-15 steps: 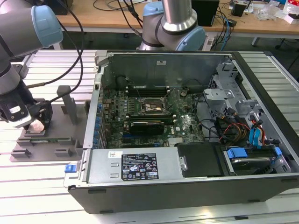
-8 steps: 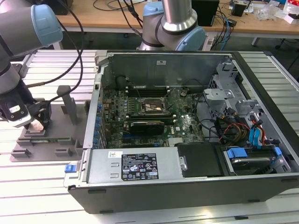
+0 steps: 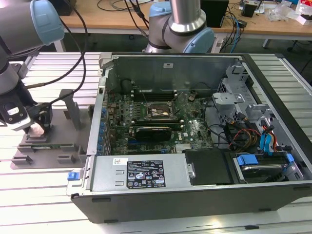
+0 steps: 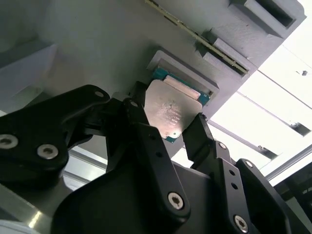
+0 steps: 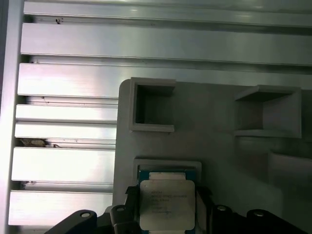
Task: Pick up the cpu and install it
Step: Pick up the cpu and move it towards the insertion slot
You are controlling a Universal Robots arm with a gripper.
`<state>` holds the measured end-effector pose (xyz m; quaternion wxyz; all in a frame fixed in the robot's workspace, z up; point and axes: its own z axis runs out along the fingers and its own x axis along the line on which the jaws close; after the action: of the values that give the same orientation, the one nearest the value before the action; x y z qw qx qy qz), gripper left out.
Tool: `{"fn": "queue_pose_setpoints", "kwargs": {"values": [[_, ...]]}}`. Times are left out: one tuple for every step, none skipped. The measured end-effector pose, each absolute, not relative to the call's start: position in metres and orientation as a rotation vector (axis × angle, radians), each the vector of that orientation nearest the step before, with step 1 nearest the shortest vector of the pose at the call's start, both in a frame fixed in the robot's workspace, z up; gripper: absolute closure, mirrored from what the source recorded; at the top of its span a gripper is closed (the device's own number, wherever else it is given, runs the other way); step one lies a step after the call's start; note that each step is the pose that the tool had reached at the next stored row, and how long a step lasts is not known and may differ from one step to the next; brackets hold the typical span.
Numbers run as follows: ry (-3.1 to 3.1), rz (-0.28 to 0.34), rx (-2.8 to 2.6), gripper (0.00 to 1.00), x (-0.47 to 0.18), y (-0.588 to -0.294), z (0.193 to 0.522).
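On the exterior view's left, the tray point(image 3: 68, 146) lies under the gripper point(image 3: 36, 129), which straddles the cpu point(image 5: 165, 202) in its pocket near a tray edge. We cannot tell whether it is clamped on the chip. We judge that a square, level hold on opposite sides matters.
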<state>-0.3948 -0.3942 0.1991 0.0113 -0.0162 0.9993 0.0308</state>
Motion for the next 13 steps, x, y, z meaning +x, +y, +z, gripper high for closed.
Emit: {"fn": "queue_pose_setpoints", "kwargs": {"values": [[3.117, 0.096, -0.051, 0.45, -0.3948, -0.3942, 0.2030], [3.117, 0.096, -0.051, 0.45, -0.3948, -0.3942, 0.2046], [3.117, 0.096, -0.051, 0.45, -0.3947, -0.3942, 0.2047], [3.117, 0.096, -0.051, 0.45, -0.3948, -0.3942, 0.2050], [3.117, 0.096, -0.051, 0.45, -0.3948, -0.3942, 0.2052], [3.117, 0.096, -0.051, 0.45, -0.3948, -0.3942, 0.2054], [3.117, 0.096, -0.051, 0.45, -0.3948, -0.3942, 0.2055], [3.117, 0.096, -0.051, 0.45, -0.3948, -0.3942, 0.2056], [3.117, 0.096, -0.051, 0.45, -0.3948, -0.3942, 0.2057], [3.117, 0.096, -0.051, 0.45, -0.3948, -0.3942, 0.2060], [3.117, 0.096, -0.051, 0.45, -0.3948, -0.3942, 0.2067], [3.117, 0.096, -0.051, 0.45, -0.3949, -0.3942, 0.2071], [3.117, 0.096, -0.051, 0.45, -0.3948, -0.3942, 0.2089]]}}
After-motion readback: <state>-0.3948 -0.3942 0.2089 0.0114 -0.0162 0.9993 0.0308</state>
